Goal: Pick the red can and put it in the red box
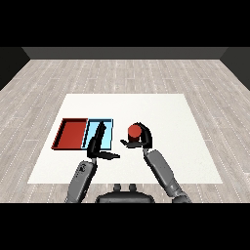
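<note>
The red can (134,131) stands upright just right of the light blue tray (108,132). My right hand (142,140) is curled round the can, with fingers arching over its far side and the thumb at its near left. The red tray (71,133) lies at the left, beside the blue one, and holds nothing. My left hand (96,144) is open, its straight fingers reaching over the blue tray and its thumb pointing right.
Both trays lie side by side on the left part of the white table (161,112). Bare table spreads to the right and behind the can. Grey wooden floor surrounds the table.
</note>
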Action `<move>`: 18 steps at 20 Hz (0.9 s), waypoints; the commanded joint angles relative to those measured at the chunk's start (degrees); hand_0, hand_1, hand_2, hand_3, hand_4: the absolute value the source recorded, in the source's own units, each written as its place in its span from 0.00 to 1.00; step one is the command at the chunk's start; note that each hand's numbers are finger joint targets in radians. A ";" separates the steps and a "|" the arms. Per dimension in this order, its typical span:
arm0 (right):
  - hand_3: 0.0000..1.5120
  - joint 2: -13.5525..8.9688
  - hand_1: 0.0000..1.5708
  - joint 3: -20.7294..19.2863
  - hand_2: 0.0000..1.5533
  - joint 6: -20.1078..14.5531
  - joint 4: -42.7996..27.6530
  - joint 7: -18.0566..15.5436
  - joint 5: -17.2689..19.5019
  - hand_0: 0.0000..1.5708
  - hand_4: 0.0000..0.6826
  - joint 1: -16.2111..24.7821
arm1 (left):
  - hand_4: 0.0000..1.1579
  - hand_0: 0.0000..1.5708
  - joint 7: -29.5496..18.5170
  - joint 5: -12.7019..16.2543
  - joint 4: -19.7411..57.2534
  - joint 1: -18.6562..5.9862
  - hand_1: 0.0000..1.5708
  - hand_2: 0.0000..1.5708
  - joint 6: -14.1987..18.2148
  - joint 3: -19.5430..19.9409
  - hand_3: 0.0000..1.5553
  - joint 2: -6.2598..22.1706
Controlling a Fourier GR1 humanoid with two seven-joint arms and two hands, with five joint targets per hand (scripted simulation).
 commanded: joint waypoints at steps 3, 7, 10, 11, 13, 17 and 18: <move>0.92 0.33 0.93 0.60 0.93 -3.16 6.38 -2.82 -4.71 0.93 0.95 -5.60 | 0.00 0.00 0.53 1.60 3.49 -3.99 0.00 0.00 4.08 -3.97 0.00 -0.04; 0.92 0.34 0.93 3.94 0.93 -4.38 8.32 -6.97 -6.89 0.93 0.93 -5.53 | 0.00 0.00 -2.45 5.27 11.41 -5.45 0.00 0.00 3.90 -4.87 0.00 -0.04; 0.92 0.34 0.93 1.61 0.93 -2.73 1.72 1.02 -2.27 0.93 0.92 -4.12 | 0.00 0.00 -2.75 5.57 14.81 -9.67 0.00 0.00 7.15 -6.81 0.00 -0.04; 0.92 0.34 0.93 7.34 0.93 -6.70 4.99 -6.45 -6.12 0.93 0.93 -1.99 | 0.00 0.00 -2.74 6.46 13.79 -7.74 0.00 0.00 5.94 -6.19 0.00 -0.04; 0.91 0.34 0.93 7.98 0.93 -8.99 6.39 -5.37 -7.53 0.93 0.93 -6.53 | 0.00 0.00 -2.61 6.23 15.87 -7.72 0.00 0.00 0.58 -1.90 0.00 0.00; 0.92 0.34 0.92 8.36 0.92 -7.88 4.70 -4.74 -7.90 0.92 0.93 -4.13 | 0.00 0.00 -7.97 9.12 18.92 -6.30 0.00 0.00 5.64 -10.02 0.00 -0.04; 0.92 0.34 0.92 5.85 0.92 -5.94 1.65 -2.51 -2.57 0.92 0.93 -1.90 | 0.00 0.00 -5.14 7.35 18.13 -9.58 0.00 0.00 3.58 -4.82 0.00 -0.04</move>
